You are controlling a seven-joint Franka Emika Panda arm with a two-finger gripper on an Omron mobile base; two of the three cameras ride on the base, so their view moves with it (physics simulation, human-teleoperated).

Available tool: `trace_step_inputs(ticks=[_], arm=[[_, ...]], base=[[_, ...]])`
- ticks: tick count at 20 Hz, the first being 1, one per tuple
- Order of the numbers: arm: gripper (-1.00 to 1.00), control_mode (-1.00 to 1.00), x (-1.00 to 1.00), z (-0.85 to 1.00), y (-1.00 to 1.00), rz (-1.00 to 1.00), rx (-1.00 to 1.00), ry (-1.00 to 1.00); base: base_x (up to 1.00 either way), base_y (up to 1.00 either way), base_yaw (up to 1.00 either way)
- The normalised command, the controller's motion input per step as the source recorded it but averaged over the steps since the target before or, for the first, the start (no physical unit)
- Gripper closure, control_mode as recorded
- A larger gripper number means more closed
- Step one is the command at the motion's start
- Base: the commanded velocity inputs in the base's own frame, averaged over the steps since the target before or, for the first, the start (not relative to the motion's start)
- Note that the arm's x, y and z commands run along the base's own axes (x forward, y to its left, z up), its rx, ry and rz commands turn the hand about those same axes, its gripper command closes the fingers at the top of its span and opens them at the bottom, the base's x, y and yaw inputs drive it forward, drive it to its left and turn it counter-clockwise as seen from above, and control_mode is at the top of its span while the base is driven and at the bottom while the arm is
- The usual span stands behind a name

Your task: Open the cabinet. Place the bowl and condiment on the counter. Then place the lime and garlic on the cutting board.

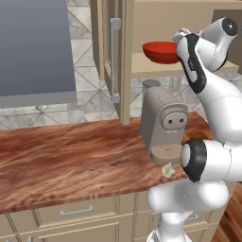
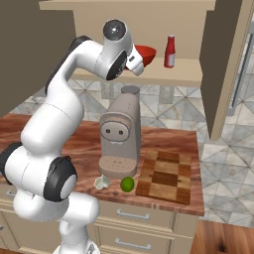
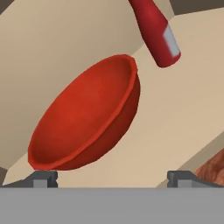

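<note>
Just ahead of the wide-apart jaws, red bowl and ketchup bottle remain shelved in the opened cabinet; lime and garlic lie off the board.

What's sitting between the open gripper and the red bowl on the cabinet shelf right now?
Nothing visible. The gripper faces the bowl directly, jaws wide, with bare shelf between. The condiment stands beside the bowl, off the approach line.

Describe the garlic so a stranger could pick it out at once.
Find the grey coffee machine on the counter. At its foot, by the counter's front edge, lie two small things: the garlic is the lumpy whitish bulb, left of the smooth green lime.
</note>
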Motion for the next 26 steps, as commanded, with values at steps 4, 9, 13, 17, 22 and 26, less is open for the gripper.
trace_step_inputs(ticks=[4, 9, 13, 17, 22, 26], arm=[[-1.00, -1.00, 0.19, -0.02, -0.08, 0.00, 0.00, 0.00], [-1.00, -1.00, 0.20, -0.06, -0.01, 0.00, 0.00, 0.00], [-1.00, -1.00, 0.17, -0.12, 0.00, 0.00, 0.00, 0.02], [-1.00, -1.00, 0.26, -0.06, 0.00, 0.00, 0.00, 0.01], [-1.00, -1.00, 0.29, -0.02, 0.00, 0.00, 0.00, 0.01], [-1.00, -1.00, 0.26, -0.05, 0.00, 0.00, 0.00, 0.02]], base=[[0.00, 0.00, 0.00], [0.00, 0.00, 0.00], [0.00, 0.00, 0.00], [0.00, 0.00, 0.00], [0.00, 0.00, 0.00], [0.00, 0.00, 0.00]])
